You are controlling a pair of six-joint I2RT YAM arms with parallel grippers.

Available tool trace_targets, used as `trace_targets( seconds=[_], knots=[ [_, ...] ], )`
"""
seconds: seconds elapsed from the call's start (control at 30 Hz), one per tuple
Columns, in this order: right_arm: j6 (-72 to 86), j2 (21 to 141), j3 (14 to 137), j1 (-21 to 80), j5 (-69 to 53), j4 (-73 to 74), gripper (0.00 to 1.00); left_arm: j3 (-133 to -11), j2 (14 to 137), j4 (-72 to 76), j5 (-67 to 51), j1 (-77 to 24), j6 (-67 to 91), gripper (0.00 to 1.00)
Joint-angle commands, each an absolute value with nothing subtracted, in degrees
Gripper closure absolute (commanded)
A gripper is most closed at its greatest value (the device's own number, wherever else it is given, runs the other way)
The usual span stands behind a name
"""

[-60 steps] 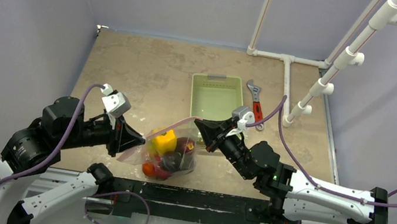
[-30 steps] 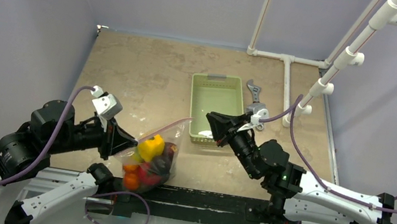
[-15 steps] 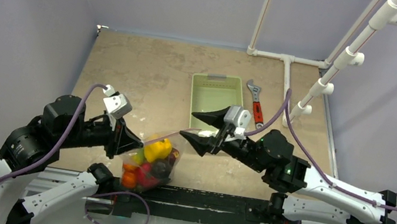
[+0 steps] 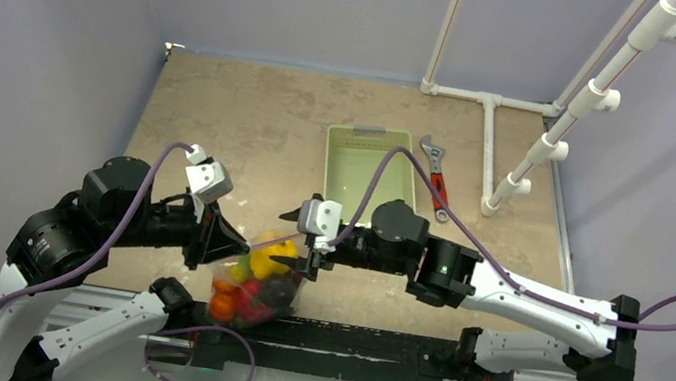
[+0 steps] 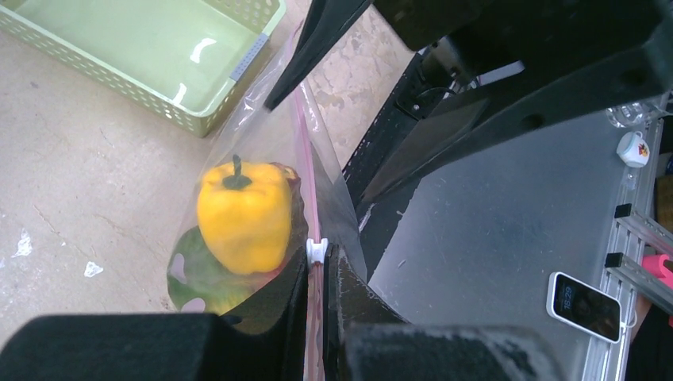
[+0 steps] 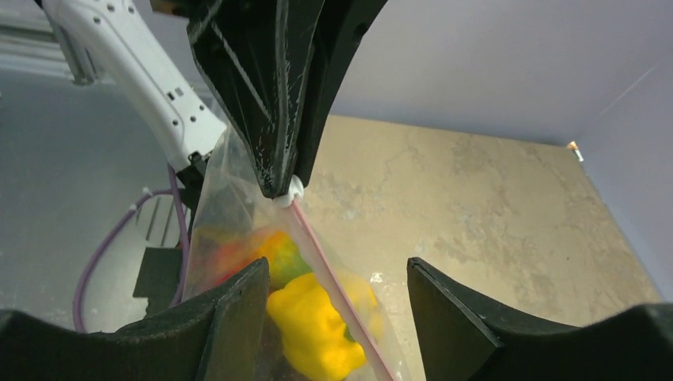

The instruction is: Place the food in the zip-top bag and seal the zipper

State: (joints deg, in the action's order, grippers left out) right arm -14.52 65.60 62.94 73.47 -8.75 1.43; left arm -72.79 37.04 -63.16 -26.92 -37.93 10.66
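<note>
Hanging by the table's (image 4: 254, 117) near edge, the bag (image 4: 255, 289) holds the food, yellow pepper (image 5: 242, 214) on top. The left gripper (image 5: 321, 266) pinches the zipper (image 5: 301, 151) at its white slider. The right gripper (image 4: 290, 240), shut a second ago, now stands wide astride the zipper, so sealing looks next.

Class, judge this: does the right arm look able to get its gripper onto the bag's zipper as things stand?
Probably yes. The open right gripper straddles the zipper, nothing lies between, and the left gripper pinches its end, holding it straight.
</note>
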Motion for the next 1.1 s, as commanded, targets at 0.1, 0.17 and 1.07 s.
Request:
trace_targets(
  seconds=[0.1, 0.17, 1.07],
  knots=[
    [-17.8, 70.4, 66.9, 73.4, -12.9, 3.5, 0.35, -75.1, 37.5, -58.2, -29.6, -37.9, 9.2, 1.0],
    [-17.9, 71.4, 67.0, 73.4, -12.8, 3.5, 0.37, -75.1, 37.5, -58.1, -29.7, -37.9, 9.2, 1.0],
    [-13.3, 64.8, 60.3, 70.7, -5.3, 4.0, 1.0, -74.9, 32.3, -62.1, -21.0, -37.9, 10.2, 1.0]
  ],
)
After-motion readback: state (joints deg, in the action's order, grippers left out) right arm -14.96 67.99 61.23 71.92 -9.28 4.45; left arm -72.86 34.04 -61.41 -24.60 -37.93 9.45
